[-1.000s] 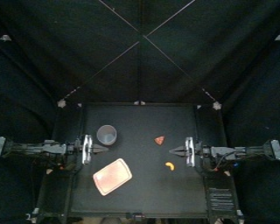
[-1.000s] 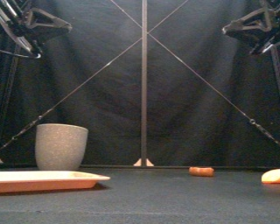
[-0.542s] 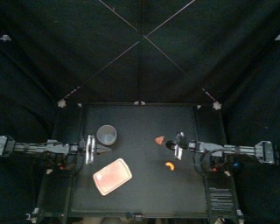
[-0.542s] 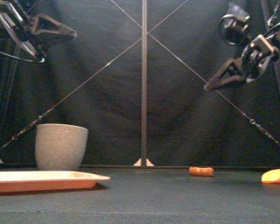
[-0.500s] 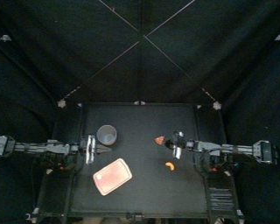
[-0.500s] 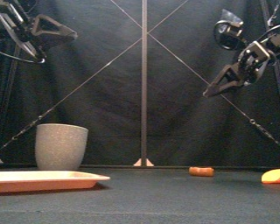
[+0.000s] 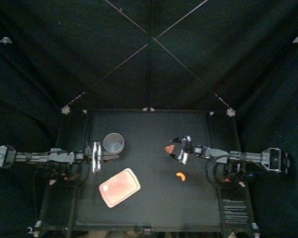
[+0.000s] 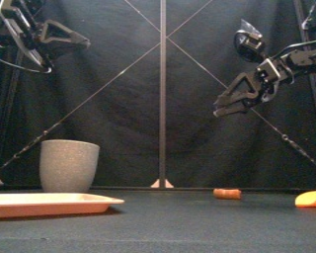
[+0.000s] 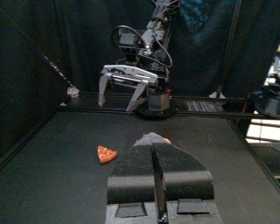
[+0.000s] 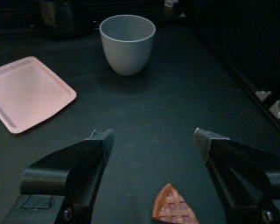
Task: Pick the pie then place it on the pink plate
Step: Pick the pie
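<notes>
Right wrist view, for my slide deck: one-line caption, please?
Open right pincer aimed at the pie slice, pink plate and grey cup beyond.

Place: a robot test booth in a lab.
Enclosure: black curtains point(image 7: 64, 65) hang at the back and sides.
Furniture: a single small black worktop point(image 7: 158, 200).
Machines: a black left arm point(image 7: 40, 158) and a black right arm point(image 7: 245, 159), mounted at opposite edges of the worktop.
Props: a pink tray point(image 7: 119, 187), a grey speckled cup point(image 7: 115, 142), a toy pie slice point(image 7: 171, 148).

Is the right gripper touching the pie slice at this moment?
Apart. The front view shows the right gripper high above the pie slice lying on the table, with open space between them.
</notes>
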### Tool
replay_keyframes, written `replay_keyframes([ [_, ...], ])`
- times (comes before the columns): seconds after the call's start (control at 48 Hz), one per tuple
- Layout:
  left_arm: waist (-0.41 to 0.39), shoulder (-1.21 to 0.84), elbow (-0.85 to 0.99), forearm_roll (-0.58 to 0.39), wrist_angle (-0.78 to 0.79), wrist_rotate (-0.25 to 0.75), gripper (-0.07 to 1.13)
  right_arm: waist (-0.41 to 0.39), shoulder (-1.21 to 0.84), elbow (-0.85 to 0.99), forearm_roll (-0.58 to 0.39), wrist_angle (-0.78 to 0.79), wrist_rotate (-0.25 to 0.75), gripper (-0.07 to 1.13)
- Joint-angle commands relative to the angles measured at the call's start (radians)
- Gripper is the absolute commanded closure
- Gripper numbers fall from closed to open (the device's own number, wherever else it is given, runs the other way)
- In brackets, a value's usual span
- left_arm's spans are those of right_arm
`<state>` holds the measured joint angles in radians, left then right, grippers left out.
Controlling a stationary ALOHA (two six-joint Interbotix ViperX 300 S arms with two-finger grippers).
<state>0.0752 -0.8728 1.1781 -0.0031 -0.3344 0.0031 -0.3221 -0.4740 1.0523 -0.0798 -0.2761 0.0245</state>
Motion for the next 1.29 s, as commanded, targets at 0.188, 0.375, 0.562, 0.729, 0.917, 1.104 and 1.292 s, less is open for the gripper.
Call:
replay_keyframes([
  [0.188, 0.028, 0.003, -0.021, 0.003, -0.011, 0.003, 1.06, -0.023, 0.077, -0.129, -0.018, 0.448, -0.009, 0.00],
  [0.375, 0.044, 0.003, -0.021, 0.003, -0.011, 0.003, 1.06, -0.015, 0.158, -0.249, -0.262, 0.811, -0.025, 0.00],
  [0.562, 0.063, 0.003, -0.017, 0.003, -0.011, 0.003, 1.06, -0.015, 0.273, -0.310, -0.328, 0.891, -0.155, 0.00],
  [0.729, 0.080, 0.003, -0.012, 0.002, -0.011, 0.003, 1.06, -0.035, 0.419, -0.374, -0.170, 0.882, -0.379, 0.00],
  [0.917, 0.081, 0.003, -0.009, 0.000, -0.011, 0.002, 1.06, -0.103, 0.523, -0.460, 0.023, 0.914, -0.678, 0.00],
  [1.104, 0.083, 0.003, 0.005, 0.000, -0.011, -0.002, 1.06, -0.166, 0.566, -0.522, 0.074, 0.920, -0.799, 0.00],
  [1.292, 0.091, 0.002, 0.005, 0.000, -0.011, -0.002, 1.06, -0.173, 0.627, -0.538, 0.071, 0.980, -0.805, 0.00],
])
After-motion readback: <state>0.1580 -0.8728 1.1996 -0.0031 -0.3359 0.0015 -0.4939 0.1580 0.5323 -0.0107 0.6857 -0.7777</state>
